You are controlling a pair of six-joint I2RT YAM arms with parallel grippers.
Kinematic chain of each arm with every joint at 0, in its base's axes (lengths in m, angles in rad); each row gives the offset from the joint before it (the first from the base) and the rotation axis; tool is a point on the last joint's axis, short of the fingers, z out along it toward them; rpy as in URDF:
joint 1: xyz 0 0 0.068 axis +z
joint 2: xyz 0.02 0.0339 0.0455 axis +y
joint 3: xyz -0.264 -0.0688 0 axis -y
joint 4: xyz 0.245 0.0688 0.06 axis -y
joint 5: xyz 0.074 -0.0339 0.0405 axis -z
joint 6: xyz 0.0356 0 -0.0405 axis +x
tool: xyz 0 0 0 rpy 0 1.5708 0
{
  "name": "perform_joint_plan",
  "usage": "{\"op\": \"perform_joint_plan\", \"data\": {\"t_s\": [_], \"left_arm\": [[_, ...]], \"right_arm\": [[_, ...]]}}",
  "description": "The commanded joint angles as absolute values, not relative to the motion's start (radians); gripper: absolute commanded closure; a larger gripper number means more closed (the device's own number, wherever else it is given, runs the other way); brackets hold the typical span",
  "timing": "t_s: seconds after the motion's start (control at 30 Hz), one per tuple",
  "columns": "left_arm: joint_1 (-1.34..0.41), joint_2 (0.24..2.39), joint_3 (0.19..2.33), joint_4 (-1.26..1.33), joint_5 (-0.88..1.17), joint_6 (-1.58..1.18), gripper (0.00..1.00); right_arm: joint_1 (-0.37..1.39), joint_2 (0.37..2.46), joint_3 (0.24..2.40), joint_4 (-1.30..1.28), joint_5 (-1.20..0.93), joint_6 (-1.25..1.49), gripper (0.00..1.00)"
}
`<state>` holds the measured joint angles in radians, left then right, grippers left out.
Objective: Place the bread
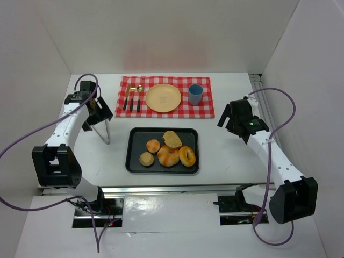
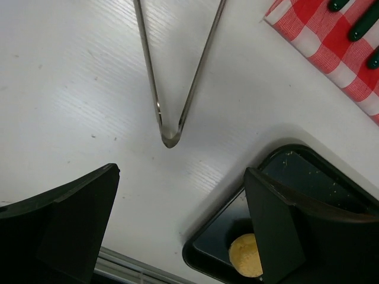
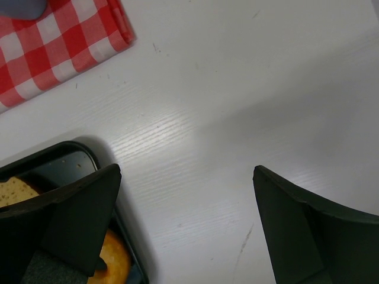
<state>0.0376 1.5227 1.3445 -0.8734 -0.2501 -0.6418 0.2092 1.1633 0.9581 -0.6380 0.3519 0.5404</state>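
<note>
The left gripper (image 2: 182, 171) and right gripper (image 3: 187, 168) hover with jaws wide apart, empty. Bread (image 1: 168, 156) sits in the tray (image 1: 137, 141) towards the worktop's (image 1: 226, 156) near edge. Tongs (image 2: 170, 141) lie to its left.

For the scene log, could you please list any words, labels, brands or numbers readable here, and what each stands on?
None can be read.
The yellow plate has a faint mark at its centre, too small to read.
The black tray, blue cup and checked cloth show no lettering.

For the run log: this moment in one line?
left gripper open near tongs | right gripper open | bread on tray | plate bare
</note>
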Motion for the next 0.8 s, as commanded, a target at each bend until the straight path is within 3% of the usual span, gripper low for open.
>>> {"op": "perform_joint_plan", "data": {"t_s": [0.0, 0.77], "left_arm": [[0.072, 1.575, 1.322, -0.805, -0.146, -0.669, 0.0], [0.158, 2.04, 1.508, -0.747, -0.206, -0.676, 0.0]], "right_arm": [[0.204, 1.126, 0.939, -0.56, 0.293, 0.523, 0.0], [0.204, 1.203, 0.956, -0.531, 0.224, 0.523, 0.0]]}}
